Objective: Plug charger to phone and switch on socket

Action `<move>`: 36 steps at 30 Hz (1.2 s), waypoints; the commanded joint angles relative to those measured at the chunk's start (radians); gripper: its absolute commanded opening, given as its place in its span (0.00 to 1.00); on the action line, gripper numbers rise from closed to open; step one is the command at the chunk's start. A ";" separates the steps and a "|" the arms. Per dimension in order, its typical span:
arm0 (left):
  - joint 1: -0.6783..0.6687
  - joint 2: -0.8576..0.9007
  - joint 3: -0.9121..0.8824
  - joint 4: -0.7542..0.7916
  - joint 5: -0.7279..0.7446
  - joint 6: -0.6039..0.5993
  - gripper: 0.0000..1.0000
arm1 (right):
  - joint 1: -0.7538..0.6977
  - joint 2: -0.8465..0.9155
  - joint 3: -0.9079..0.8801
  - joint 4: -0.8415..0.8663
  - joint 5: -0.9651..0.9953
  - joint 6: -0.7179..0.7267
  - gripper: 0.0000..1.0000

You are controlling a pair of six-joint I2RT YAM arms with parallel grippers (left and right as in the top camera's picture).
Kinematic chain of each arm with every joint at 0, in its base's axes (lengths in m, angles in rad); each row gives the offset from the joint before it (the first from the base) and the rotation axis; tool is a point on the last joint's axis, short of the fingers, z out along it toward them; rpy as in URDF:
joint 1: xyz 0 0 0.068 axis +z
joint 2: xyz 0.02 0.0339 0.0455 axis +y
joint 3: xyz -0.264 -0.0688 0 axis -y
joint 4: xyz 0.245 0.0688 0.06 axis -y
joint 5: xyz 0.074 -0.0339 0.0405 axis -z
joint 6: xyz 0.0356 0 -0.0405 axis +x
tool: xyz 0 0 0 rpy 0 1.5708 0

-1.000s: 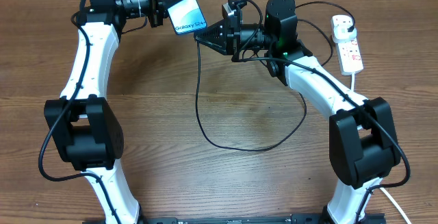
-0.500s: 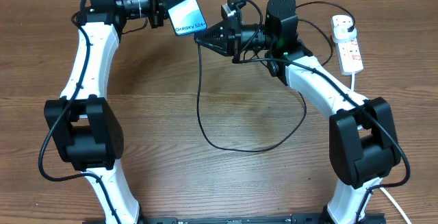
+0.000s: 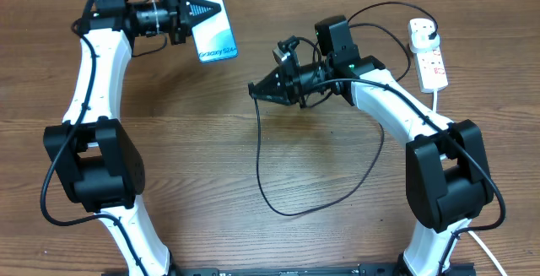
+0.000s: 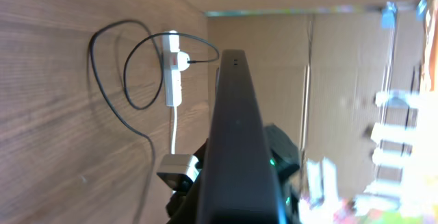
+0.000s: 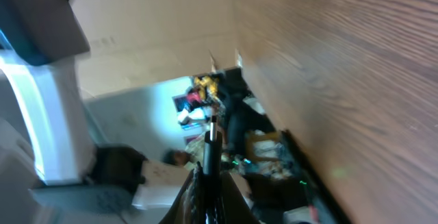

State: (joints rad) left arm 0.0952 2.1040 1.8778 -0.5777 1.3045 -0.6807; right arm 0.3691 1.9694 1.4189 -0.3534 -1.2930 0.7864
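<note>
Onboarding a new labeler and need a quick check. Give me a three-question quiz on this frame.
1. True or false: the connector of the charger is already in the phone.
2. Which arm's tool holds the phone? A) left B) right C) neither
3. Fill in: the charger's black plug sits in the white ____.
Key: 1 false; the connector is pinched in the right tool, apart from the phone. 2 A, the left tool. 3 socket.

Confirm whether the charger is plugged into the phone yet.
No, the charger tip at the right end effector sits clear of the phone held by the left end effector.
</note>
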 commanded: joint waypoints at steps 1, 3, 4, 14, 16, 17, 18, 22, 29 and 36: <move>0.003 -0.015 0.008 -0.048 0.198 0.282 0.04 | 0.016 -0.014 0.008 -0.063 -0.138 -0.439 0.04; 0.002 -0.015 0.008 -0.120 0.211 0.357 0.04 | 0.028 -0.017 0.008 -0.112 -0.247 -0.603 0.04; 0.002 -0.015 0.008 -0.155 0.200 0.385 0.04 | 0.035 -0.018 0.008 -0.142 -0.267 -0.669 0.04; 0.003 -0.015 0.008 -0.465 -0.148 0.441 0.04 | 0.109 -0.029 0.008 -0.499 0.055 -1.057 0.04; 0.001 -0.015 0.008 -0.460 -0.132 0.438 0.04 | 0.109 -0.029 0.008 -0.489 0.044 -1.051 0.04; 0.000 -0.015 0.008 -0.459 -0.129 0.438 0.04 | 0.109 -0.029 0.008 -0.481 0.033 -1.048 0.04; -0.003 -0.015 0.008 -0.459 -0.129 0.438 0.04 | 0.109 -0.029 0.008 -0.471 0.017 -1.041 0.04; -0.017 -0.015 0.008 -0.452 -0.129 0.437 0.05 | 0.109 -0.029 0.008 -0.417 -0.010 -0.951 0.04; -0.028 -0.015 0.008 -0.335 -0.087 0.306 0.04 | 0.109 -0.029 0.008 -0.150 -0.029 -0.588 0.04; -0.031 -0.015 0.008 -0.160 -0.047 0.104 0.04 | 0.102 -0.029 0.008 0.201 -0.077 -0.202 0.04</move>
State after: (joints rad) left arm 0.0685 2.1040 1.8755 -0.7647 1.1927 -0.4480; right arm 0.4774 1.9690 1.4185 -0.2081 -1.3376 0.3542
